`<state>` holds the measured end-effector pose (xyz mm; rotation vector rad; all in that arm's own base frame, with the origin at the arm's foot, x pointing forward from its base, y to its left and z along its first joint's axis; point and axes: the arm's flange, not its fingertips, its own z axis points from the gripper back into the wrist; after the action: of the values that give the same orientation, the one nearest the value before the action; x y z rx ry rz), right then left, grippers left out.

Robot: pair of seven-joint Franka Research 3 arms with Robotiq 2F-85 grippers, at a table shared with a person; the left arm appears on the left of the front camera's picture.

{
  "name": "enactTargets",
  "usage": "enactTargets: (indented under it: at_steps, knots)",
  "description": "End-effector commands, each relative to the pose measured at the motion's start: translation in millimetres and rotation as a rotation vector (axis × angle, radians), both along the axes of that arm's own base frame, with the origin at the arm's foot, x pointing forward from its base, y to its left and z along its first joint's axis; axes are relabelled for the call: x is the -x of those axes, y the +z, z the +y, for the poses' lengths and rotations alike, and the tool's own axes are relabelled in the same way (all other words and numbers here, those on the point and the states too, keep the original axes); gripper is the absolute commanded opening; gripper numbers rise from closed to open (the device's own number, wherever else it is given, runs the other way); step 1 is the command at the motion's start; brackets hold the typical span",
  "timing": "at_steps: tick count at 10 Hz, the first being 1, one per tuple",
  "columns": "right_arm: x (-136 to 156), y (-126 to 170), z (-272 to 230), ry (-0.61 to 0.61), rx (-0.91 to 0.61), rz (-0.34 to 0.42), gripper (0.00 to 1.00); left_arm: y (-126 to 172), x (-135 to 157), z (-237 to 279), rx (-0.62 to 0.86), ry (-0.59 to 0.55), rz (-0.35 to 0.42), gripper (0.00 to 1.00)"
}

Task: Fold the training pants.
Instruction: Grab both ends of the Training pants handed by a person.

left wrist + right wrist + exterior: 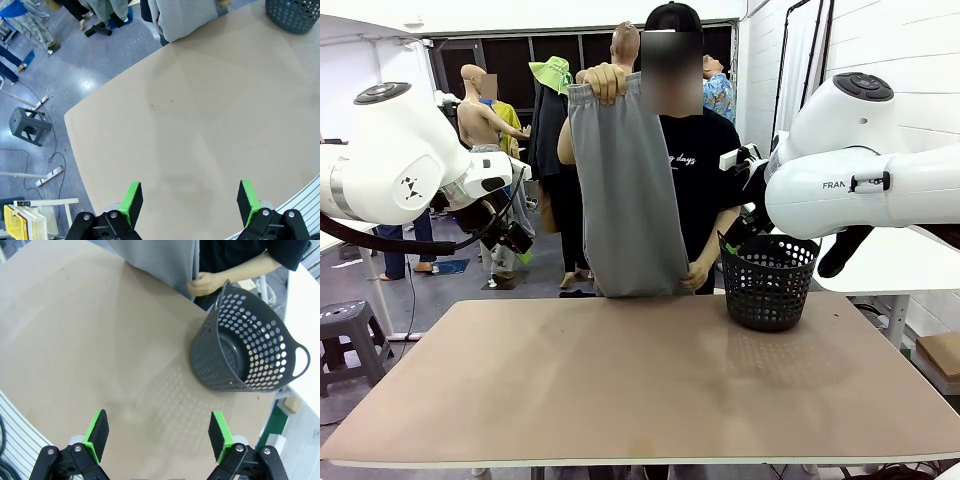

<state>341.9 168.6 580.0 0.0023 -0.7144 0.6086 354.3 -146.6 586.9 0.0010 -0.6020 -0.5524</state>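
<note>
Training pants hang from the person's raised hand at the far edge of the table, so the left end effector and the right end effector, both open and empty above the table, should grasp only once the cloth lies flat.

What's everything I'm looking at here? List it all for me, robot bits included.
training pants: one, light grey, held up hanging at the table's far edge
basket: one, black mesh, standing on the table's far right part
table: one, tan top, between robot and person
stool: one, grey, on the floor left of the table
person's upper hand: one, gripping the pants' top edge
person's lower hand: one, at the pants' bottom edge
left gripper: one, black with green pads, open above bare table
right gripper: one, same colours, open, near the basket
</note>
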Motion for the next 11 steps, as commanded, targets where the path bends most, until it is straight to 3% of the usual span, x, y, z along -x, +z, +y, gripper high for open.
enactTargets:
  at_steps: [1,11]
  knots:
    - [-0.3,1.0,-0.5,0.007,0.004,-0.002,1.0,-0.1,-0.3,-0.1,0.007,-0.008,0.004,1.0]
    - [-0.3,1.0,-0.5,0.007,0.004,-0.002,1.0,-0.1,-0.3,-0.1,0.007,-0.008,0.004,1.0]
